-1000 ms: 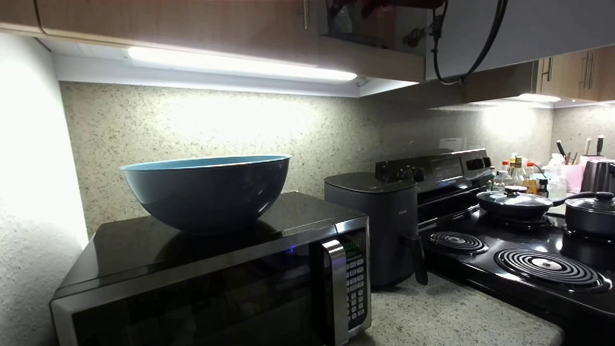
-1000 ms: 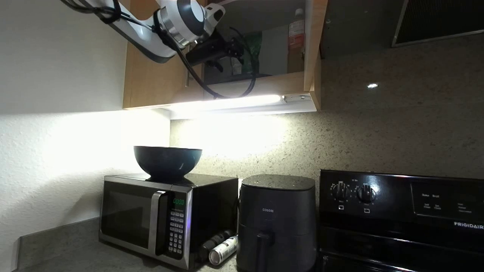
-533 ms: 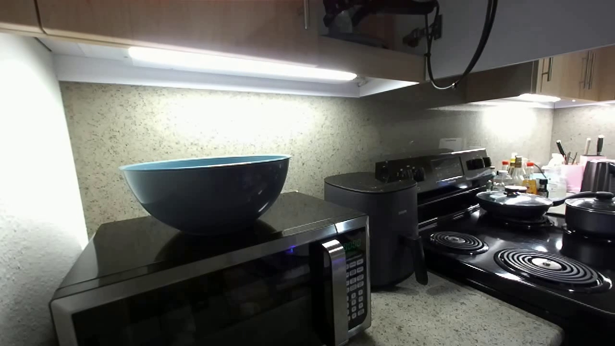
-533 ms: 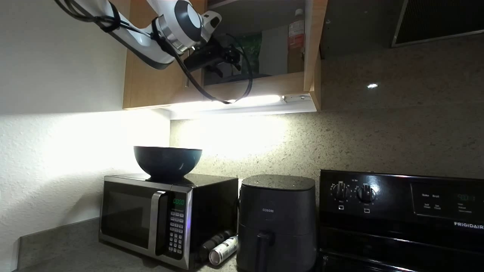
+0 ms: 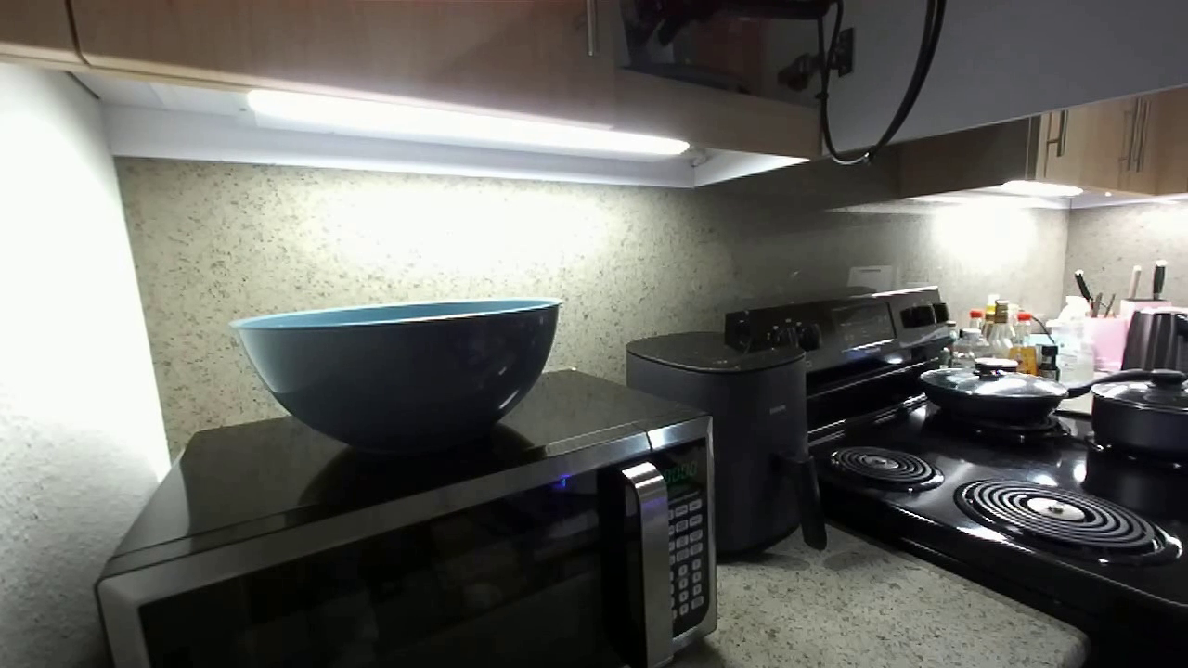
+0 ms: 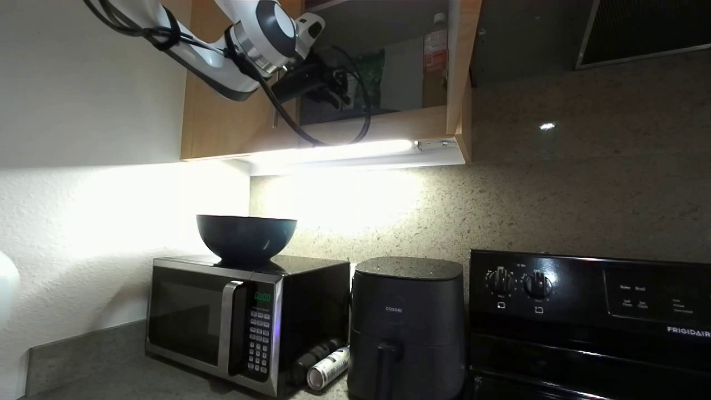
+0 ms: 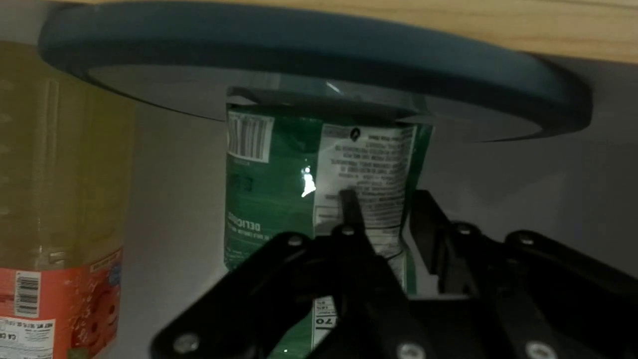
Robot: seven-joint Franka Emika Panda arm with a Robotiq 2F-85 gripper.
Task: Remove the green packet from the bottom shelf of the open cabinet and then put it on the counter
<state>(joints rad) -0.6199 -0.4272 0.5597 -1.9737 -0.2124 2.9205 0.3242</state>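
The green packet (image 7: 271, 189) (image 6: 376, 75) stands inside the open cabinet (image 6: 411, 123), its white text panel showing upside down in the wrist view. It rests on or just behind a blue-grey round rim (image 7: 309, 45) at the bottom shelf (image 7: 573, 37). My gripper (image 7: 386, 197) (image 6: 340, 99) reaches into the cabinet with its jaws partly apart. They straddle the packet's right edge in the wrist view, one finger across the white panel and the other finger (image 7: 425, 224) just outside that edge. Contact cannot be made out. Speckled counter (image 5: 872, 603) lies below.
A bottle with a red label (image 7: 55, 299) (image 6: 435, 55) stands beside the packet. The cabinet door (image 5: 1021, 74) hangs open. Below are a microwave (image 6: 189, 311) carrying a large bowl (image 6: 244, 236), an air fryer (image 6: 408, 316) and the stove (image 5: 1002, 501). A cable (image 6: 364, 122) loops under the gripper.
The gripper's jaws have narrowed from wide to partly apart. The arm has shifted slightly. A pale rounded shape has appeared at the left edge of an exterior view.
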